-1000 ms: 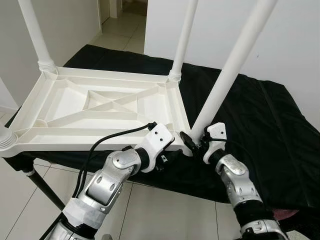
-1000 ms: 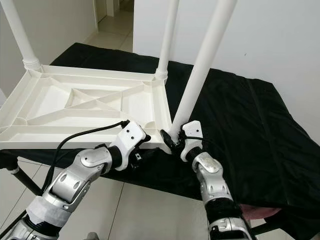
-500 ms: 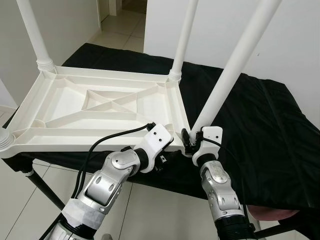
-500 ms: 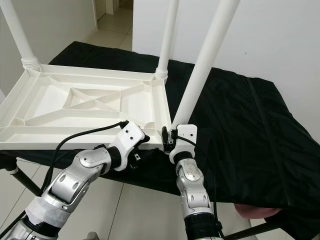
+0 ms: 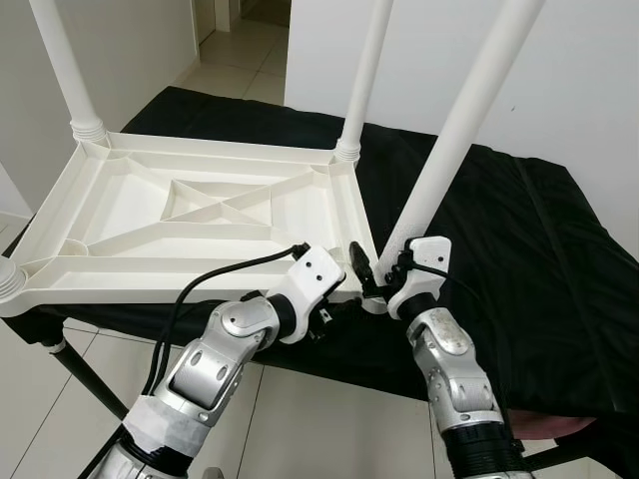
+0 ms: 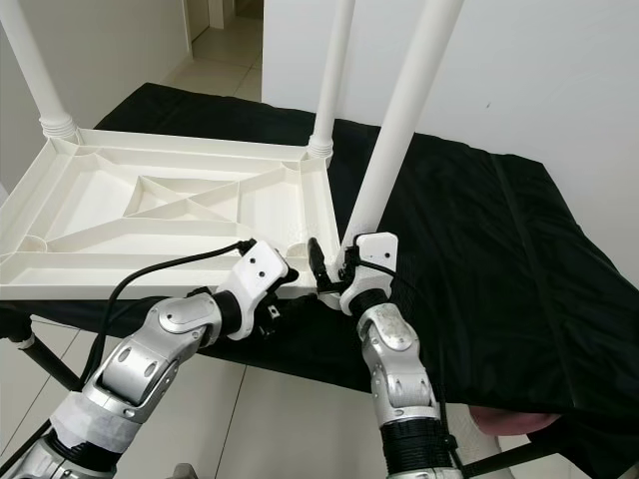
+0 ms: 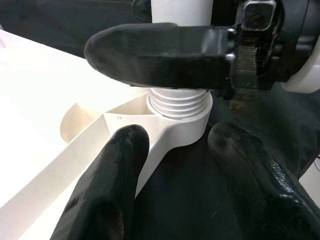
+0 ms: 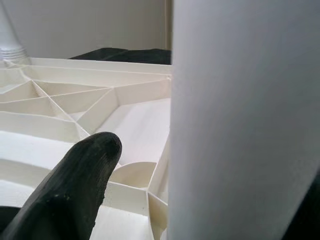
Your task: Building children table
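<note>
A white plastic tabletop lies upside down on a black cloth, with white legs standing up from its corners. The near-right leg sits tilted in its threaded corner socket. My right gripper is open around this leg's base; one finger stands a little off the leg, and the other is hidden behind it. My left gripper is open and straddles the same corner from the near side, with one finger against the rim.
Upright legs stand at the far-right corner and the far-left corner; a socket shows at the near left. The cloth-covered stand has a black metal leg over tiled floor. A white wall rises behind.
My right gripper has swung around the leg's base, and its forearm has shifted left and then partly back. The leg stays tilted. My left gripper holds its place at the corner.
</note>
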Tool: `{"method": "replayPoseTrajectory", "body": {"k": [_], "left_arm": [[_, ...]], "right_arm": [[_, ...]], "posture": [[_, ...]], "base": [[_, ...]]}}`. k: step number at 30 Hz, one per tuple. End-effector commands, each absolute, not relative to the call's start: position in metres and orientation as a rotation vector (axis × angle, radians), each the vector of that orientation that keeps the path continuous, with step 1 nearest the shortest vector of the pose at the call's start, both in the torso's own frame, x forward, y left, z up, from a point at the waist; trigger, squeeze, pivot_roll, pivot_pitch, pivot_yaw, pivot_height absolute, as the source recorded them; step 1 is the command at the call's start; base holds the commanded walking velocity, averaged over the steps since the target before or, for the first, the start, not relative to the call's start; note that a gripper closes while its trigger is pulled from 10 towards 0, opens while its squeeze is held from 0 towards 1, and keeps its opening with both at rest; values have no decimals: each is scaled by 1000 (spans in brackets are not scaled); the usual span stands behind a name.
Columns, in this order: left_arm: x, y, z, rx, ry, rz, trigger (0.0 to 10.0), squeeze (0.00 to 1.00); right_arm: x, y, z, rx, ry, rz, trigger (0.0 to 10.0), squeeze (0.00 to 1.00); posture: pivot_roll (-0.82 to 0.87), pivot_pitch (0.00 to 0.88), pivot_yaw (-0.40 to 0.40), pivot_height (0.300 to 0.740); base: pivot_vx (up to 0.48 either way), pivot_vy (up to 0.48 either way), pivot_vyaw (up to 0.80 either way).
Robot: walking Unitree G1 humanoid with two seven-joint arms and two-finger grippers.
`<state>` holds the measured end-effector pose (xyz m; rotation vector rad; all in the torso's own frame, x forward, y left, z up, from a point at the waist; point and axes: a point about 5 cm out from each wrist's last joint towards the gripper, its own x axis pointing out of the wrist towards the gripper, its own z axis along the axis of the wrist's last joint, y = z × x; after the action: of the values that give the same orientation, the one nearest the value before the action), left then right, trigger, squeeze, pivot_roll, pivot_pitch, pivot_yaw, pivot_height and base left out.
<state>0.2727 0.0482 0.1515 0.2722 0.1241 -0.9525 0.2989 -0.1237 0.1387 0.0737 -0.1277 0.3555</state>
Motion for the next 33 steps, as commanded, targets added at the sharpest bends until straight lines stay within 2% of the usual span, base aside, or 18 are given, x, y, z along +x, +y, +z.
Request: {"method": "replayPoseTrajectory", "body": {"k": [1, 2, 3, 4, 7, 11, 22, 33], "left_arm": [[274, 47, 153, 270, 117, -945, 10000, 0], [274, 47, 153, 270, 117, -945, 10000, 0], [274, 47, 153, 270, 117, -945, 10000, 0], [276, 48, 154, 272, 115, -944, 10000, 0], [278, 49, 156, 277, 112, -944, 10000, 0], [278, 50, 158, 286, 110, -951, 10000, 0], [281, 51, 161, 293, 104, -951, 10000, 0], [276, 53, 154, 293, 125, -965, 10000, 0]], "right_arm": [[300, -125, 139, 82, -121, 370, 10000, 1000], [300, -125, 139, 82, -119, 371, 10000, 800], [300, -125, 139, 82, -119, 371, 10000, 800], [301, -129, 138, 37, -110, 467, 10000, 0], [307, -144, 134, -50, -86, 639, 10000, 0], [313, -149, 132, -61, -65, 686, 10000, 0], [325, -152, 116, -102, 30, 764, 10000, 0], [338, -159, 120, -128, 16, 752, 10000, 0]], "posture": [[-12, 0, -85, 740], [-12, 0, -85, 740], [-12, 0, -85, 740], [-9, 0, -79, 740], [-6, 0, -69, 740], [-2, 0, -63, 740], [3, 0, -49, 740], [14, 0, -60, 740]], "base": [[0, 0, 0], [0, 0, 0], [0, 0, 0], [0, 0, 0], [0, 0, 0], [0, 0, 0], [0, 0, 0], [0, 0, 0]]}}
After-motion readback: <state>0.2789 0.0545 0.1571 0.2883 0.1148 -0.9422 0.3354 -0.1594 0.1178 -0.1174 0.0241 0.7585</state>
